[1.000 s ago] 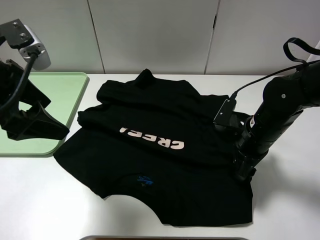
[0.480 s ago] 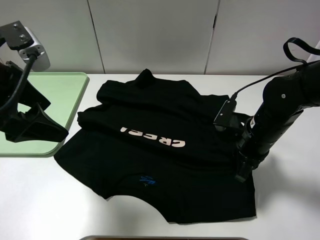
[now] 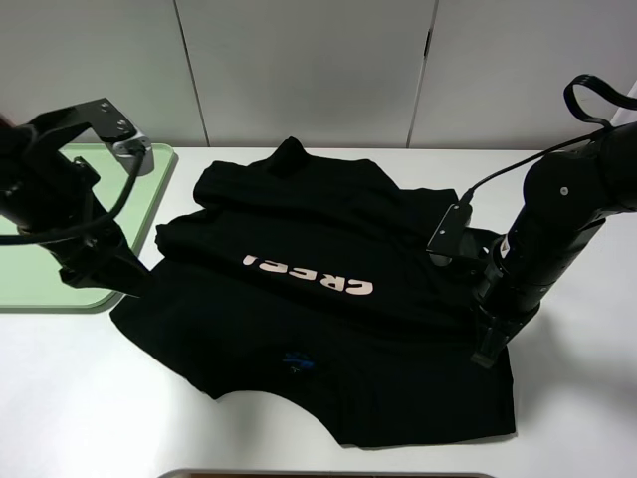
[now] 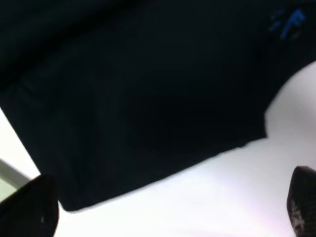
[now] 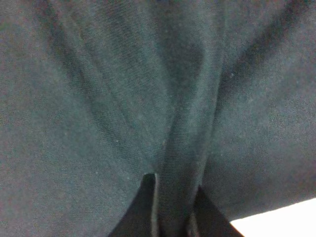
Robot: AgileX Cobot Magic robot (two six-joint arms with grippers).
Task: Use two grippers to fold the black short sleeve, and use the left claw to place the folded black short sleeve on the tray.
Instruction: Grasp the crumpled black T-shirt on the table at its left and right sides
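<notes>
The left gripper (image 3: 111, 279) has swung away from above the tray (image 3: 40, 289) and now hangs at the left edge of the black shirt (image 3: 299, 224), its fingers wide apart with nothing between them. The right gripper (image 3: 488, 351) has clamped shut, pinching a ridge of cloth at the shirt's right side. The shirt lies spread on the white desk (image 3: 90, 398), beside the tray.

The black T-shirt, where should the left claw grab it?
Probably the T-shirt's corner nearest the tray, coming from the tray side with the open left claw. That edge lies flat on the table, opposite the right gripper's pinch.
</notes>
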